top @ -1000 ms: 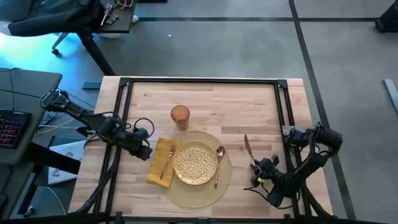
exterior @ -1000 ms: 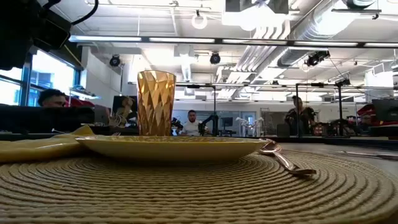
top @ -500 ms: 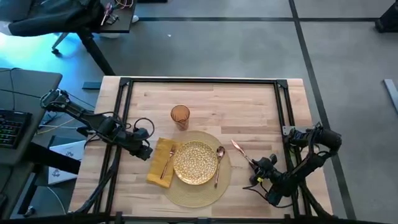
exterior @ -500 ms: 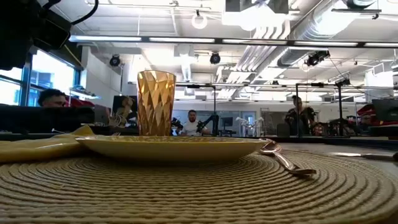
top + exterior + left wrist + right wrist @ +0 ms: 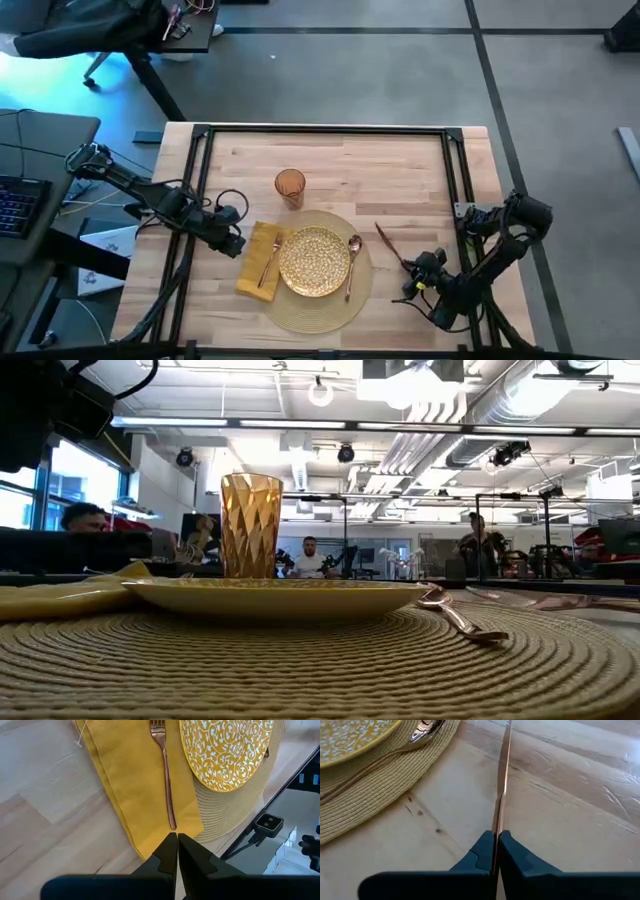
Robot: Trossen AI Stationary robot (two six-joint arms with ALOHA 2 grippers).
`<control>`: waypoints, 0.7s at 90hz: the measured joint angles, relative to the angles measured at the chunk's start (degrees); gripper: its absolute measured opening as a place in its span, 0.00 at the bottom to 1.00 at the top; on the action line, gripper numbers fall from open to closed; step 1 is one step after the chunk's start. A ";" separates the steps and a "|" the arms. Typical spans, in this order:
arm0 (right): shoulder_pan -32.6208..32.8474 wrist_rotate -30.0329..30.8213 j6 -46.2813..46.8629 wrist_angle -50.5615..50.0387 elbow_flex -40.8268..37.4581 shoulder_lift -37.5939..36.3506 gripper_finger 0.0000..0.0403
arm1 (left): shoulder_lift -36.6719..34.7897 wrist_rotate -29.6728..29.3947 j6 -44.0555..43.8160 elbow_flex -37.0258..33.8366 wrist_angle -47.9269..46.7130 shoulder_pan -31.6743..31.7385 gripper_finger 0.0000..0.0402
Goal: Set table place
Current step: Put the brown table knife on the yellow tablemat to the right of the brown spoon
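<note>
My right hand [image 5: 408,268] is clamped on the handle of a copper knife [image 5: 389,243], whose blade angles over the counter [image 5: 400,175] just right of the round woven placemat [image 5: 318,305]; whether its tip touches the wood I can't quite tell. The placemat lies near the counter's front edge, carrying the gold plate [image 5: 314,261] and a spoon [image 5: 351,266]. My left hand [image 5: 177,851], fingers pressed together and empty, sits beside the yellow napkin [image 5: 258,262] with its fork [image 5: 269,258].

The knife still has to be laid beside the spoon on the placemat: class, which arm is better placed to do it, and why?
The right. Its claw is shut on the knife, just right of the placemat and spoon. The left claw is shut, empty, over the napkin on the far side.
</note>
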 joint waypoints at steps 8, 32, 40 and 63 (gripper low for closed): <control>-0.17 0.84 0.26 1.07 0.01 -0.03 0.01 | 0.00 0.00 -0.02 0.00 0.02 0.00 0.00; -2.04 -0.27 -0.70 4.04 0.23 0.22 0.01 | 0.00 0.02 -0.09 0.00 0.04 0.00 0.00; -2.54 -0.95 -1.08 4.13 0.28 0.19 0.00 | 0.00 0.02 -0.10 0.00 0.07 0.00 0.00; -4.59 -4.49 -8.43 2.67 1.83 0.13 0.00 | 0.00 0.02 -0.55 0.00 0.07 0.00 0.00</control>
